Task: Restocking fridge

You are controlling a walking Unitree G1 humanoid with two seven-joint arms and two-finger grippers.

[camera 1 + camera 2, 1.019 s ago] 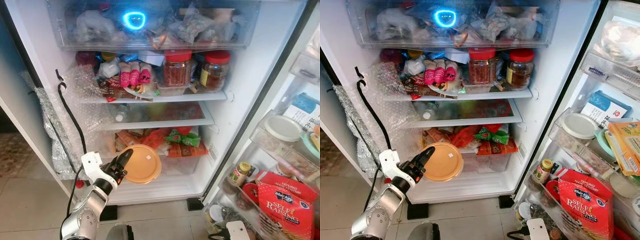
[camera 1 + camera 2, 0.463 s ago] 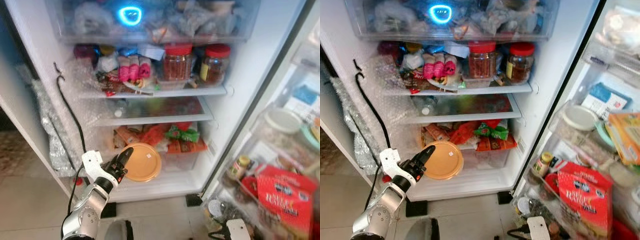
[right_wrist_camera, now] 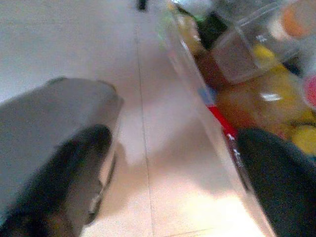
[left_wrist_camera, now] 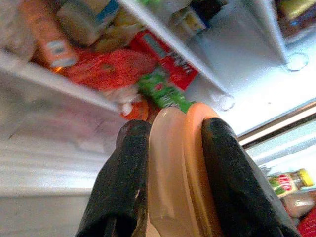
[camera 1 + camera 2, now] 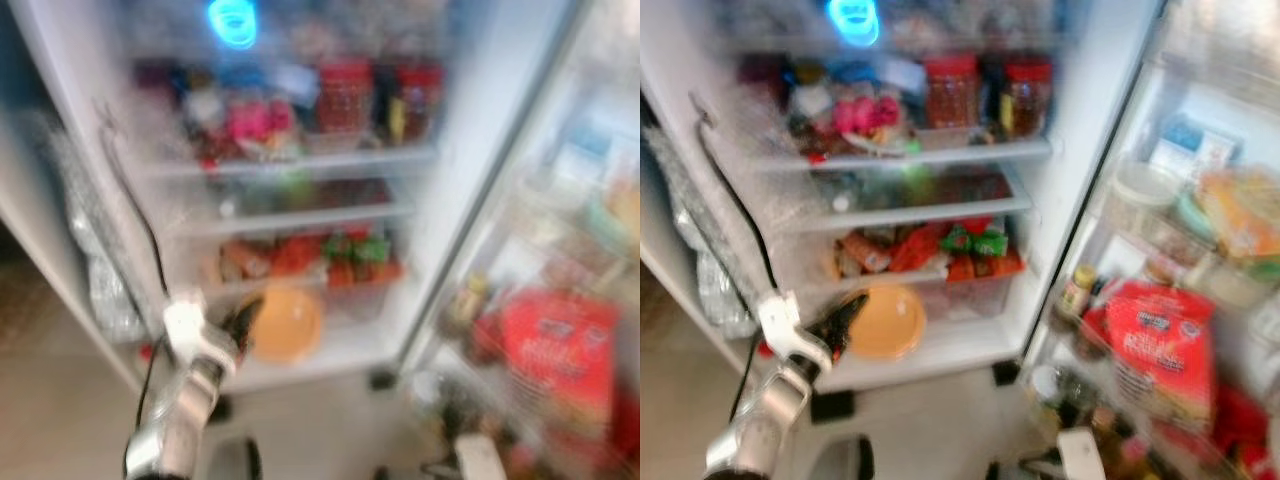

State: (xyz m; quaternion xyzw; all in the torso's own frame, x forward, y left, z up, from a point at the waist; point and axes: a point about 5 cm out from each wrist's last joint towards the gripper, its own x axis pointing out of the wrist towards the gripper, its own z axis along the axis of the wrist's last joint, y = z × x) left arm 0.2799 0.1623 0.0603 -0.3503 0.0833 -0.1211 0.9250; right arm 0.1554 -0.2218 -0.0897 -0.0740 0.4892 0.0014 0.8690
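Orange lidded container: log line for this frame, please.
left gripper shut on orange lidded container | at fridge bottom shelf | right gripper open, idle

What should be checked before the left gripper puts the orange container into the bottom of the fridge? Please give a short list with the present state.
1. Left gripper shut on the orange container: ok.
2. Container held edge-on between both fingers: ok.
3. Fridge door open, bottom shelf within view: ok.
4. Free space on the shelf behind the container: cannot tell, head views blurred.
5. Right gripper open, low over the floor beside the door bins: ok.
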